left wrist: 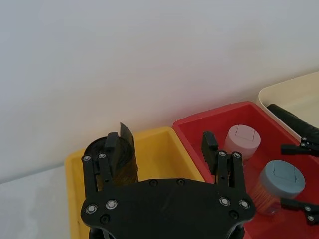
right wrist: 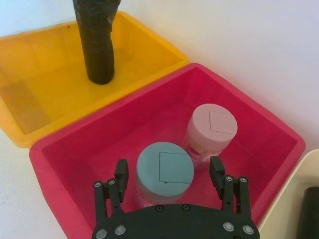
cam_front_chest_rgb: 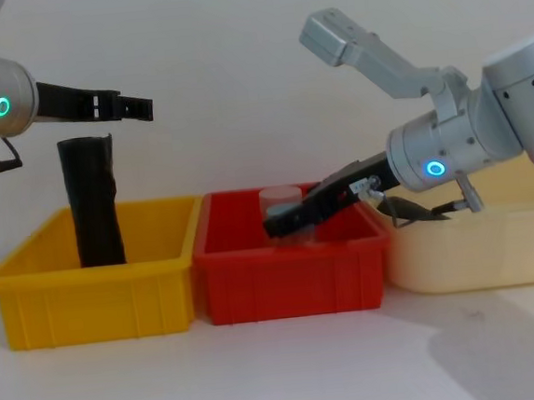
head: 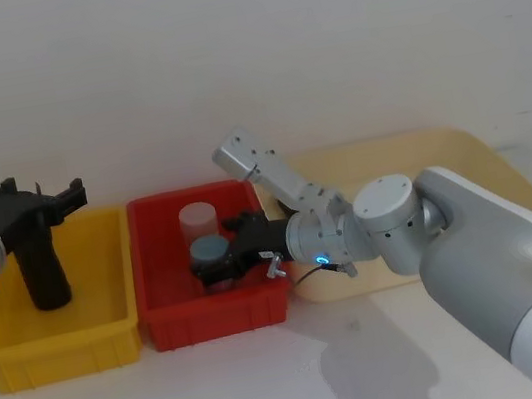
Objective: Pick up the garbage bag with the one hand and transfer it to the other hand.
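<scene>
1. Plastic bins sit in a row on the pale table: a glossy yellow rectangular bin (head: 115,330) on the left, a red one (head: 164,322) touching it in the middle, and a cream tray (head: 505,172) on the right.
2. The garbage bag (head: 41,260), a black cylindrical roll of shiny, slightly crinkled plastic, stands upright in the yellow bin, its base on the floor of the bin and a loose flap flaring at its top end.
3. The left gripper (cam_front_chest_rgb: 119,108), black with long fingers on a silver arm with a green ring light, hovers at the top of the roll. In the left wrist view its fingers (left wrist: 212,144) are spread wide, the roll's top beside one of them; contact cannot be told.
4. In the red bin stand two translucent round jars, one with a matte pink lid (right wrist: 213,123) and one with a grey-blue lid (right wrist: 164,167); each lid has a square flap outline.
5. The right gripper (right wrist: 169,174), black on a silver arm with a blue ring light, reaches into the red bin, its fingers wide apart on either side of the grey-blue-lidded jar.
6. No writing is readable.
</scene>
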